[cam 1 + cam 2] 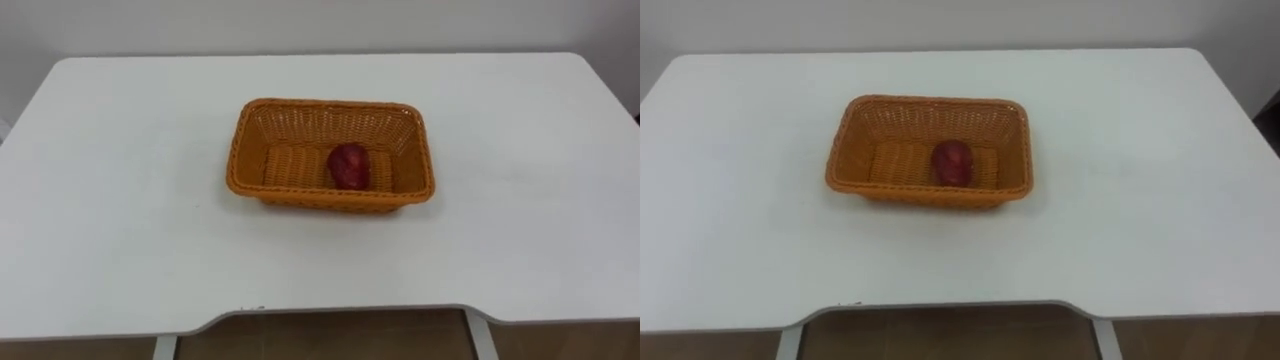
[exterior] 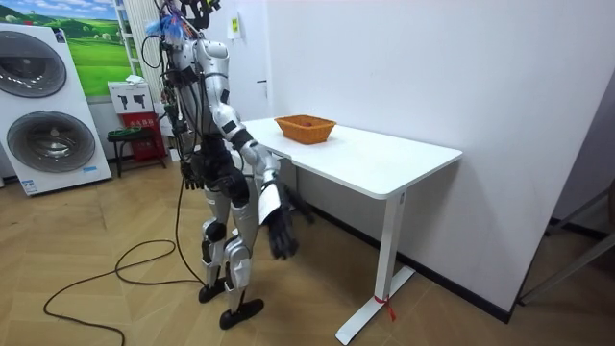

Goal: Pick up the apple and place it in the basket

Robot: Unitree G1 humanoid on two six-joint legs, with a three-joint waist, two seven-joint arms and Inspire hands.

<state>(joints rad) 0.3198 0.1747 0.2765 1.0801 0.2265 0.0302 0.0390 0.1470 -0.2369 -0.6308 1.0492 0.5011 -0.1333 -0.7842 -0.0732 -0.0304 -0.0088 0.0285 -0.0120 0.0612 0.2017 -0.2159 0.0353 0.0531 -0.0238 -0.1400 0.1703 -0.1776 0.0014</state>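
A red apple [image 1: 349, 165] lies inside an orange wicker basket [image 1: 300, 195] at the centre of the frame, resting right of the basket's middle and near its front wall, on a white table [image 1: 120, 230]. In the room view the robot stands at the table's long front side, at the left of the frame, with both arms hanging below the tabletop. The hand nearer the camera, judged to be the right hand [image 2: 282, 235], hangs at lower centre with fingers loosely extended and holding nothing; the left hand [image 2: 191, 174] shows dark beside the hip, and its fingers cannot be made out. The scene fits either an apple already placed in the basket or one waiting to be lifted out. Any reach into the basket would do best coming from above, clear of the woven rim.
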